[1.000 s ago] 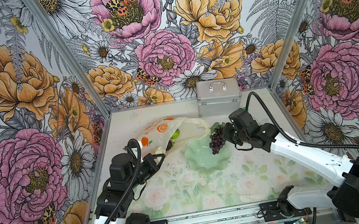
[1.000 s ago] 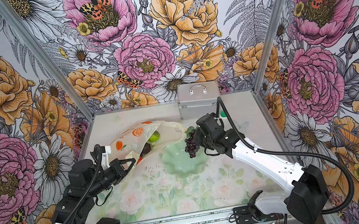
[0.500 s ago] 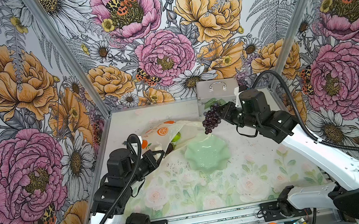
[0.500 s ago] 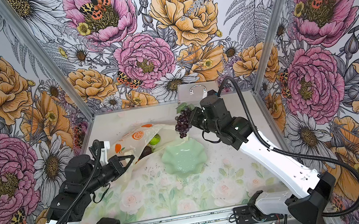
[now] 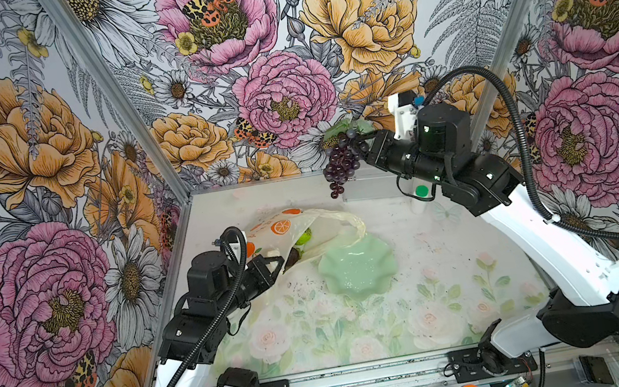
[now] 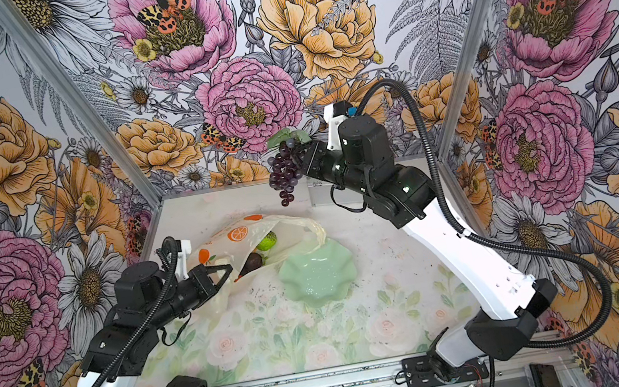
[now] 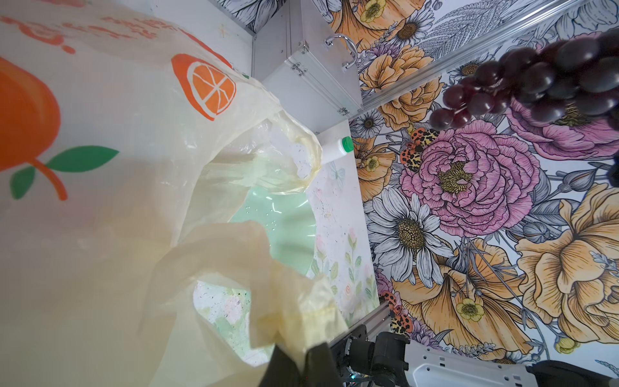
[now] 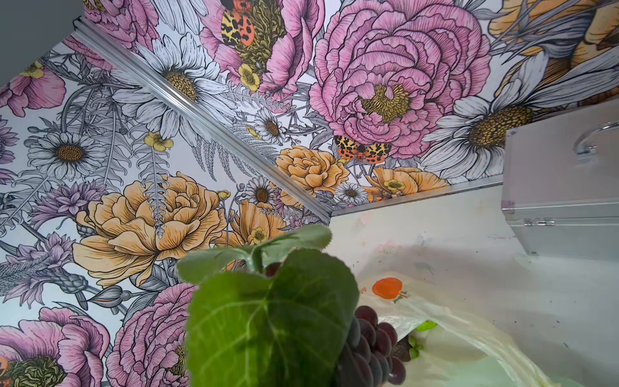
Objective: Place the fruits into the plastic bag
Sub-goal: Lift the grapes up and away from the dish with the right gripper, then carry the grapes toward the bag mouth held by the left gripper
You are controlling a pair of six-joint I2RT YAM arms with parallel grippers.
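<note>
Grapes [image 5: 341, 164] hung raised behind the dish [image 5: 358, 273] in both top views, clamped in the right gripper [image 5: 367, 141]; the left gripper [image 5: 278, 264] pinched the bag [image 5: 318, 222] beside the dish. Left wrist view: bag handle touched the dish. Right wrist view: leaf [image 8: 268, 318] covered the grapes.

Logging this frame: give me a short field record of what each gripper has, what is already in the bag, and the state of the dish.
left gripper: shut on an edge of the plastic bag, at its open mouth
right gripper: holding the grape bunch, lifted clear of the table
in bag: green fruit and dark fruit visible through the mouth
green dish: empty, beside the bag mouth
silver case: closed, by the back wall
</note>
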